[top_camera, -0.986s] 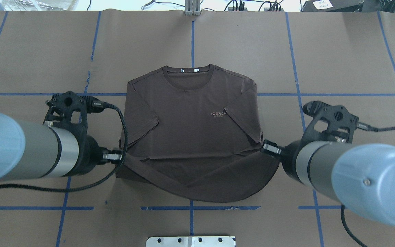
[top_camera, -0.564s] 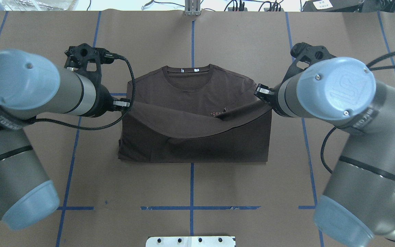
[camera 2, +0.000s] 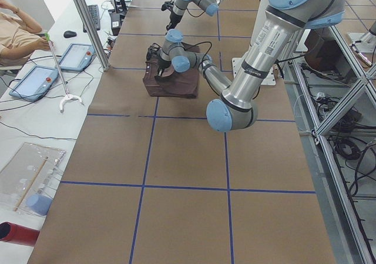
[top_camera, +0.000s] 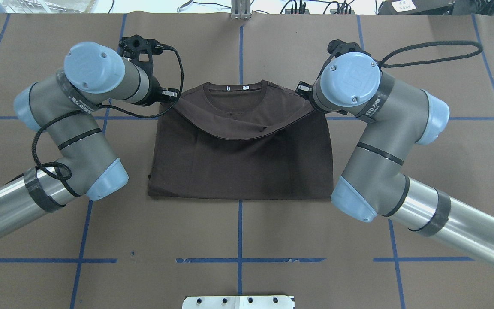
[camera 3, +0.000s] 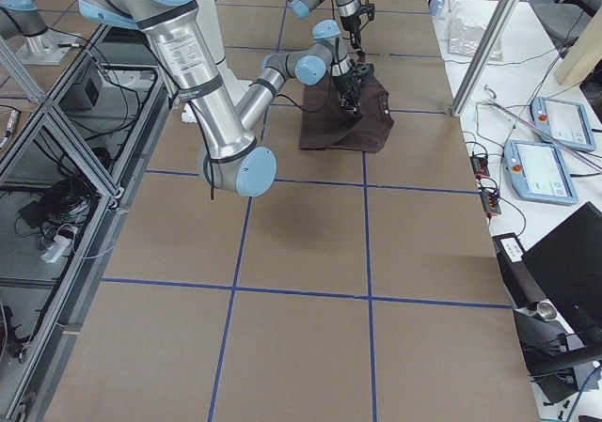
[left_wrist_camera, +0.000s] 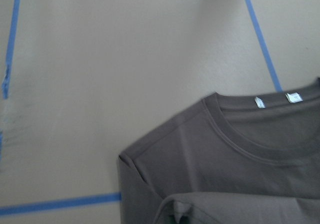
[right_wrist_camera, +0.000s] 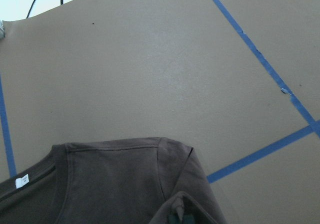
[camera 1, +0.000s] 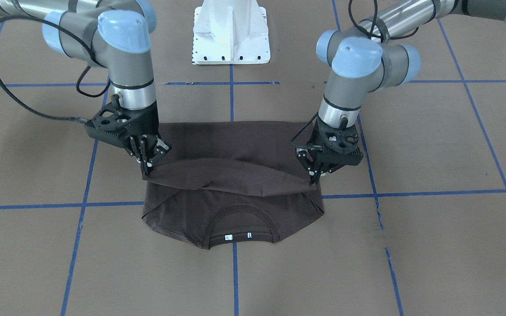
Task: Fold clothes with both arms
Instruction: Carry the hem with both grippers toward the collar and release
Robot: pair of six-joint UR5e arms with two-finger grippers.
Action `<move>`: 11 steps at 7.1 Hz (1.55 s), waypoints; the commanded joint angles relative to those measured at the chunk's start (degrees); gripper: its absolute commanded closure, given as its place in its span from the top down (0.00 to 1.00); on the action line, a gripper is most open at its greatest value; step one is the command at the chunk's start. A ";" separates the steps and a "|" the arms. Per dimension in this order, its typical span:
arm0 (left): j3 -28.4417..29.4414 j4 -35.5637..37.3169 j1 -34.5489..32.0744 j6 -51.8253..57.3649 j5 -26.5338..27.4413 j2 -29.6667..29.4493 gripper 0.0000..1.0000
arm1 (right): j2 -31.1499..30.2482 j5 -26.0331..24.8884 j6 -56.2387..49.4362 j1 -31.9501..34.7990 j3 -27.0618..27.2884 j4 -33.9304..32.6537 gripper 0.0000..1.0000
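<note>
The brown T-shirt (top_camera: 238, 163) lies in the middle of the bench (top_camera: 238, 227), collar (top_camera: 236, 92) toward the far edge. L claw (camera 1: 315, 176) & R claw (camera 1: 147, 168) are each pinched tight on a bottom corner, held up over the chest w/ cloth sagging between. If one lets go too soon, or they stop short of the shoulders, the fold could land crooked. Pull too far & the whole shirt may slide.

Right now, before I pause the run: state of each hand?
Left hand: closed, pinching one corner of the T-shirt's folded-over layer.
Right hand: closed, pinching the other corner of that layer.
</note>
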 commanded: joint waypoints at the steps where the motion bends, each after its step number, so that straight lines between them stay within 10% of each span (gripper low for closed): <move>1: 7.16 -5.53 -0.35 0.75 0.20 -1.47 0.00 | 1.75 0.15 -2.66 2.26 -11.19 9.26 0.00; 7: 8.30 -5.53 -2.11 2.51 0.12 -1.38 0.00 | 1.84 1.29 -4.08 3.77 -15.62 10.18 0.00; 8: 9.27 -5.53 -2.11 3.30 0.20 -1.38 0.00 | 1.93 1.20 -4.26 3.59 -16.32 10.27 0.13; 9: 9.45 -5.53 -2.11 5.22 0.20 -1.38 0.49 | 1.84 0.86 -5.30 3.15 -16.67 10.35 0.99; 10: 8.93 -5.53 -2.37 10.81 -0.06 -1.12 0.99 | 2.10 0.68 -7.92 3.15 -16.59 11.14 1.00; 11: 6.31 -5.45 -2.64 12.95 -0.41 -0.34 1.00 | 2.19 2.42 -11.95 4.37 -15.19 12.28 1.00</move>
